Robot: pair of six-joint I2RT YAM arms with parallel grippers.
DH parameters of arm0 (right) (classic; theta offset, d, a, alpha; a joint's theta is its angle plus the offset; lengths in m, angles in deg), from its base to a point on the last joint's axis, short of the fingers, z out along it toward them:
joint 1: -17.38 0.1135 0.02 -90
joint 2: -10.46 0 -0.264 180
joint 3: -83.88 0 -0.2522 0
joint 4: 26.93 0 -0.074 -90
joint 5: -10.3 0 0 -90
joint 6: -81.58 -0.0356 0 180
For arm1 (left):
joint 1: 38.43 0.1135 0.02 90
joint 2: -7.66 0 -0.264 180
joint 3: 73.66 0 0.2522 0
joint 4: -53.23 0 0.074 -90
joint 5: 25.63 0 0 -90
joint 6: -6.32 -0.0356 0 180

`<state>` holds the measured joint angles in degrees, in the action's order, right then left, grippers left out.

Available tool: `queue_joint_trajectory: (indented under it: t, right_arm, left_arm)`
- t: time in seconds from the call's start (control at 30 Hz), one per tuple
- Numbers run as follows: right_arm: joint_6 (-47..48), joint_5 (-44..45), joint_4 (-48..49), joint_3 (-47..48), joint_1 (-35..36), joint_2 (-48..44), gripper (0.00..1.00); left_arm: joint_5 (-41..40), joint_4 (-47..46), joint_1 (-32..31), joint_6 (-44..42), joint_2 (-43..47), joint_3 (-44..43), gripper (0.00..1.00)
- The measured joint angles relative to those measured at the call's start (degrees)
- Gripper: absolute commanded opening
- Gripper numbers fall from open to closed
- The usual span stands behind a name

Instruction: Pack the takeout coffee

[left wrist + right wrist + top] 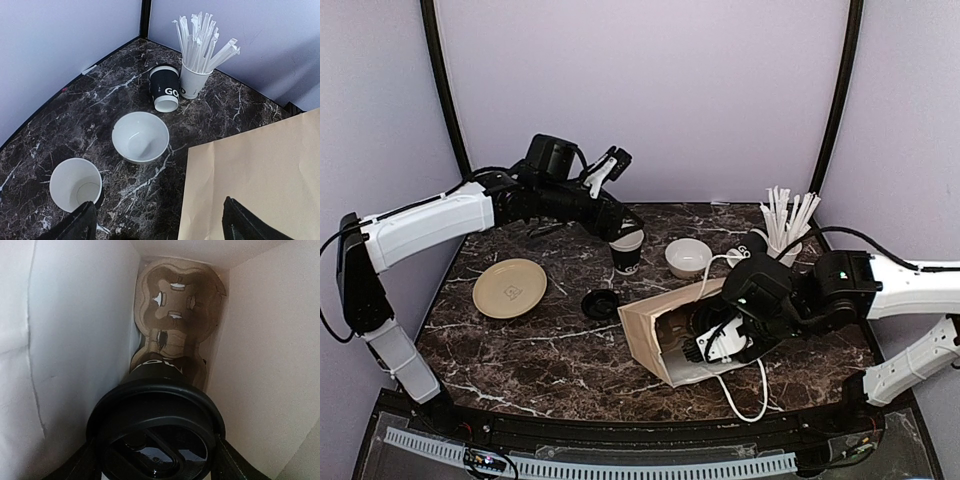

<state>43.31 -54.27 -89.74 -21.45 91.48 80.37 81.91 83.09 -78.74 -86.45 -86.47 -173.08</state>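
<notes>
A brown paper bag point(655, 335) lies on its side, mouth towards my right arm. My right gripper point(717, 340) is inside it, shut on a lidded black coffee cup point(156, 422), whose base points at a cardboard cup carrier point(175, 310) deep in the bag. My left gripper point(618, 232) is open above a lidless black cup point(627, 250); in the left wrist view that cup point(76, 182) stands by my left finger point(80, 224). A loose black lid point(600, 303) lies on the table. A third black cup point(165, 89) lies on its side by the straws.
A white bowl point(140, 136) sits between the lidless cup and the bag point(260, 170). A white cup of wrapped straws point(783, 232) stands at the back right. A tan plate point(509, 288) lies at the left. Walls close in the back and sides.
</notes>
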Motion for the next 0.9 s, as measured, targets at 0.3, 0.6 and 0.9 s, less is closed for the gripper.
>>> queue_joint_trajectory:
  t: [0.3, 0.6, 0.9]
  right_arm:
    - [-0.6, 0.0, 3.4, -1.0, -3.3, 2.3, 0.45]
    - [-0.6, -0.1, 6.1, -1.1, -5.0, 3.0, 0.45]
    - [-0.6, -0.1, 8.6, -1.8, -6.6, 4.1, 0.45]
  left_arm:
    - [3.5, -0.1, 0.2, -1.3, -4.4, 0.4, 0.82]
    - [6.3, 1.6, 0.3, -0.3, -17.3, -6.2, 0.74]
    - [7.5, 1.8, 0.3, 0.5, -22.7, -6.6, 0.75]
